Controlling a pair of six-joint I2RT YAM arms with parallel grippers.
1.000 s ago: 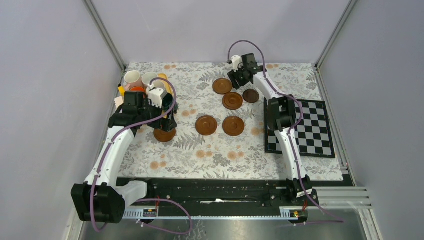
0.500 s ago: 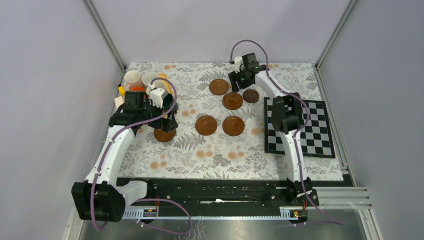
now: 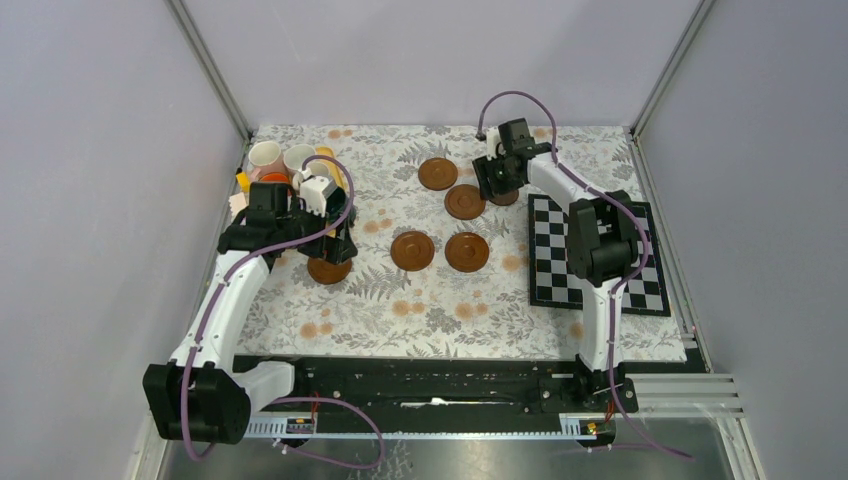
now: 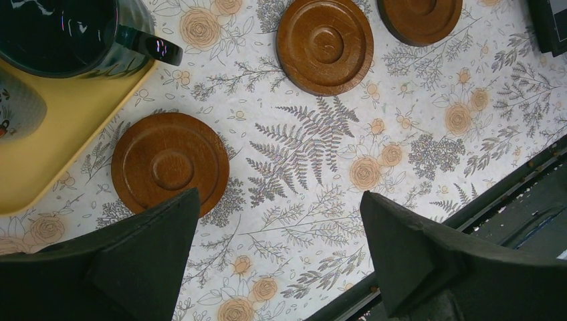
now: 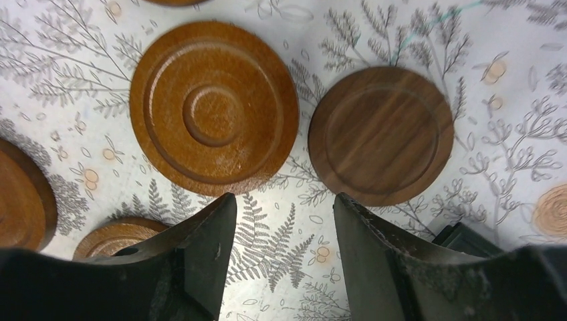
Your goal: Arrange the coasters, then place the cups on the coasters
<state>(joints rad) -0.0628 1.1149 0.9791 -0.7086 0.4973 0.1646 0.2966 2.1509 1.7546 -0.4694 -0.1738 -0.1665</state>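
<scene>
the left arm (image 3: 225, 290) reaches over the near-left part of the desk (image 3: 400, 310), which is covered in a floral cloth. the left jaws stand spread wide above bare cloth with nothing between them. in the left wrist view the near-left coaster (image 4: 170, 164) lies flat just past one jaw tip, close to the corner of the yellow tray (image 4: 47, 154) but not touching it.

none of the cups is on a coaster. they crowd on the tray at the far-left edge, among them a pink cup (image 3: 265, 155), a white cup (image 3: 299, 157) and a dark green cup (image 4: 60, 33) with its handle pointing out over the cloth.

the right arm (image 3: 590, 230) stretches to the far middle of the desk, beside a chessboard mat (image 3: 625, 270). the right jaws are parted by a narrow gap and hold nothing. in the right wrist view they point at the strip of cloth between a light coaster (image 5: 214, 110) and a dark coaster (image 5: 381, 134). these two lie flat just beside each other, with a sliver of cloth between them. from above, the dark coaster is partly hidden under the right wrist.

a far coaster (image 3: 437, 173) sits behind the light one. two middle coasters (image 3: 413, 250) lie side by side nearer the arms, apart from each other.
</scene>
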